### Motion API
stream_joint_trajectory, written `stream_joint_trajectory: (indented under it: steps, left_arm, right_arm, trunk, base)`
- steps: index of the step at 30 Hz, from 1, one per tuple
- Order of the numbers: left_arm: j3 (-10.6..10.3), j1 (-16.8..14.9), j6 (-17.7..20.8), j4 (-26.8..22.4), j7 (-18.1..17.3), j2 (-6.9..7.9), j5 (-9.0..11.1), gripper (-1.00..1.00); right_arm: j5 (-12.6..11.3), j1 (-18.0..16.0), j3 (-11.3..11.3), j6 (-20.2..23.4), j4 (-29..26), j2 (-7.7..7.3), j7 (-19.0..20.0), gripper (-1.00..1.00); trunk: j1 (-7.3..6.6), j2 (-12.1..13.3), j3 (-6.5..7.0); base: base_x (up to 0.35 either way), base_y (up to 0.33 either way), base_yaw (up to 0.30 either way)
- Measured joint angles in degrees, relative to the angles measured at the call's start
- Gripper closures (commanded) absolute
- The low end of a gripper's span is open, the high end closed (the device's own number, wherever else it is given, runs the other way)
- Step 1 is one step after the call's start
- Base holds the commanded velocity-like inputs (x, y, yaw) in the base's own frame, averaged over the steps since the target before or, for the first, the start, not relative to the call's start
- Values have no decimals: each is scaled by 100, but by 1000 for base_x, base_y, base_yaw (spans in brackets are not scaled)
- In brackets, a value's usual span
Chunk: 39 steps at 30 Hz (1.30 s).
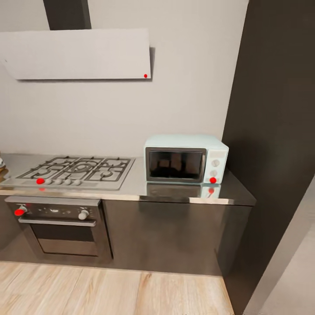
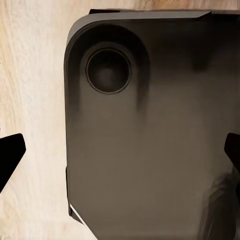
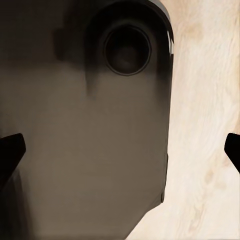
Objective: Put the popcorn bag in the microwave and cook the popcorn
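The pale mint-blue microwave (image 1: 186, 158) stands on the grey steel countertop (image 1: 175, 194) at the right end, its dark glass door shut and a red dot by its knob panel. The popcorn bag is out of view. In the left wrist view my left gripper (image 2: 120, 155) hangs open over my own dark base (image 2: 150, 150), its black fingertips (image 2: 10, 152) far apart with nothing between them. In the right wrist view my right gripper (image 3: 120, 150) is open too, above the dark base (image 3: 85, 135) and the wood floor (image 3: 205, 125).
A gas hob (image 1: 74, 170) with dark grey grates lies left of the microwave, and a black oven (image 1: 59, 229) sits under it. A white slanted hood (image 1: 78, 54) hangs on the grey wall. A tall dark cabinet (image 1: 275, 131) closes off the right side. Pale wood floor (image 1: 109, 288) lies in front.
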Motion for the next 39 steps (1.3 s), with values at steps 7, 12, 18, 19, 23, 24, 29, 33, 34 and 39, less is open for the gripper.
stream_joint_trajectory:
  steps: [7, 12, 18, 19, 23, 24, 29, 33, 34, 39]
  left_arm:
    - [5, 0, 0, 0, 2, 3, 2, -100]
    - [5, 0, 3, 1, 7, 3, 8, -100]
    - [5, 0, 6, 1, 7, 0, 15, -100]
    - [5, 0, 6, 1, 7, 0, 15, -100]
    - [5, 0, 7, 1, 7, 0, 15, -100]
    - [5, 0, 7, 1, 7, 0, 15, -100]
    - [5, 0, 3, 1, 7, 1, 12, -100]
    - [5, 0, -1, 1, 7, 7, 13, -100]
    - [5, 0, -1, 1, 7, 8, 13, -100]
    - [5, 0, -1, 1, 7, 9, 15, -100]
  right_arm:
    - [1, 0, 0, 0, 0, 0, 0, -100]
    - [1, 0, 0, 0, 0, 1, 0, -100]
    - [10, 0, 15, -1, 0, -15, 0, -100]
    - [22, 0, 25, -1, 0, -14, 0, -100]
    - [52, 0, 67, -1, 0, -9, 0, -100]
    - [54, 0, 69, -1, 0, -8, 0, -100]
    - [57, 0, 72, -1, 0, -8, 0, -100]
    - [65, 0, 78, -2, 0, -18, 1, -100]
    - [68, 0, 79, -2, 0, -18, 2, -100]
    - [76, 0, 82, -9, 0, -28, 7, -100]
  trunk:
    - [0, 0, 0]
    - [-1, 0, 0]
    - [-3, 0, 0]
    - [-3, 0, 0]
    - [-3, 0, 0]
    - [-3, 0, 0]
    - [-3, 0, 0]
    - [-1, 0, 0]
    - [0, 0, 0]
    - [0, 0, 0]
  base:
    - [0, 0, -223]
    - [77, 0, -103]
    - [260, 0, -6]
    - [297, 0, 0]
    - [299, 0, 0]
    - [300, 0, 0]
    - [287, 0, 0]
    - [91, 0, 0]
    - [18, 0, 0]
    - [5, 0, 0]
